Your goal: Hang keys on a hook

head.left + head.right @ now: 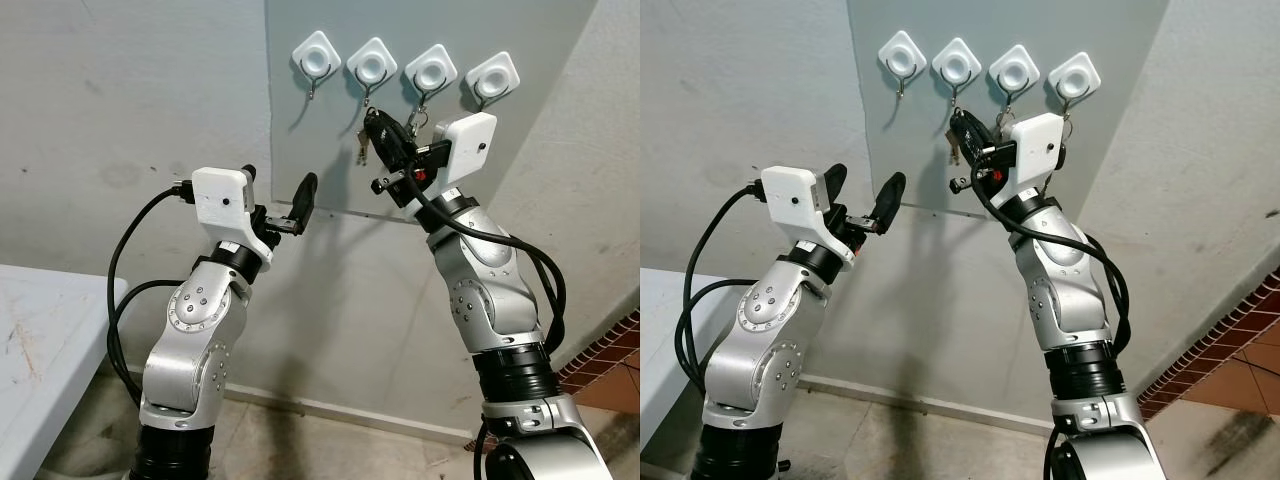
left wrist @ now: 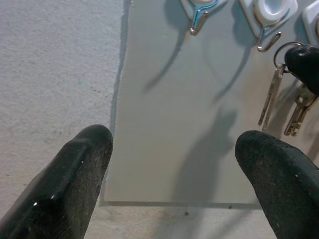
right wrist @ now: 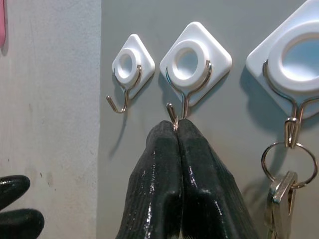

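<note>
Upper centre: the right gripper (image 1: 372, 122), fingers pressed together on the keys (image 1: 361, 148), is reaching hook 2 (image 3: 175, 112); next, the ring needs threading. The left gripper (image 1: 278, 195) is hovering agape.

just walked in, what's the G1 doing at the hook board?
The right gripper, fingers pressed together, is holding a set of keys up at the second hook from the robot's left on the grey board. Its fingertips sit right at the hook's tip; whether the ring is on yet cannot be told. Another key set already hangs from the third hook. The left gripper hovers open nearby, holding nothing.
</note>
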`<state>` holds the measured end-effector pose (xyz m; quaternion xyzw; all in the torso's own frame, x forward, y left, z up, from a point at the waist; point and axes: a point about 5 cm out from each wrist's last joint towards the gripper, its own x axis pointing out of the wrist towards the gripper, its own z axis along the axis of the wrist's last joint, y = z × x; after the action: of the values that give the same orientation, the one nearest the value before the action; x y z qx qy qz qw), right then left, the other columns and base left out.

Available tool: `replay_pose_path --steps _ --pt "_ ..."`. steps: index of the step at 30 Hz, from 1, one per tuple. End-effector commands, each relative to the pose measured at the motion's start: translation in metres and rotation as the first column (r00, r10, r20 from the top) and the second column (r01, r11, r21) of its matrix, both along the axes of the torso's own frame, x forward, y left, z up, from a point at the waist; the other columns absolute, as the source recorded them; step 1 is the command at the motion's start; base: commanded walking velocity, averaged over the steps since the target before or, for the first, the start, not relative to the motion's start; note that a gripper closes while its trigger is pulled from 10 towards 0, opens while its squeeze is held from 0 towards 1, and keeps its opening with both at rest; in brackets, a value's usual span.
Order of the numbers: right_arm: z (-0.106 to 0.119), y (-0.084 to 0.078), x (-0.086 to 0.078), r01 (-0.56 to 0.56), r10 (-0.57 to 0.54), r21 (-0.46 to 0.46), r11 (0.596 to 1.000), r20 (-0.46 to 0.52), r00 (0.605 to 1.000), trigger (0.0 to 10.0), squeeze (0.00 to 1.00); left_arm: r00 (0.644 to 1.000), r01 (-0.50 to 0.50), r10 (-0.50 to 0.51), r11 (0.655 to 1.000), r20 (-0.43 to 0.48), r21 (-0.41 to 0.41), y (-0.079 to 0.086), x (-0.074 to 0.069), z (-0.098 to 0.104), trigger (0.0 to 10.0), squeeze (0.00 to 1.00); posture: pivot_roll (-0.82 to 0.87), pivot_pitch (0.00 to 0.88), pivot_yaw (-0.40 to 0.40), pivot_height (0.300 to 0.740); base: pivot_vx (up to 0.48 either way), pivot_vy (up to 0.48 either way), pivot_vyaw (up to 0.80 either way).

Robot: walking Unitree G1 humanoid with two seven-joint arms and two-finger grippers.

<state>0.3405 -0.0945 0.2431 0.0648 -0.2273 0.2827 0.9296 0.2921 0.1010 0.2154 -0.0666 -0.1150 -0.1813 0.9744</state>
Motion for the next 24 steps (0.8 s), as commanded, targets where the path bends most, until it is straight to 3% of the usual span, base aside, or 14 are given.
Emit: replay_pose_path --steps 1,8,24 --pt "0.007 -0.003 0.002 0.012 -0.012 0.007 1.0 0.028 1.0 10.0 0.0 1.0 0.022 -0.022 1.0 0.022 0.005 -0.004 -0.002 0.007 10.0 0.0 0.03 0.031 -0.048 0.74 0.0 0.0 0.0" --pt "0.001 -0.007 0.001 0.037 -0.037 0.004 0.999 0.023 0.999 10.0 0.0 0.999 0.034 -0.034 0.999 0.02 0.003 -0.006 -0.003 0.009 10.0 0.0 0.02 0.033 -0.044 0.74 0.0 0.0 0.0" --pt "0.012 -0.006 0.005 0.032 -0.028 -0.044 0.999 0.086 0.996 10.0 0.0 0.999 0.041 -0.041 0.999 0.009 -0.003 -0.008 -0.004 0.009 10.0 0.0 0.03 0.031 -0.045 0.74 0.0 0.0 0.0"
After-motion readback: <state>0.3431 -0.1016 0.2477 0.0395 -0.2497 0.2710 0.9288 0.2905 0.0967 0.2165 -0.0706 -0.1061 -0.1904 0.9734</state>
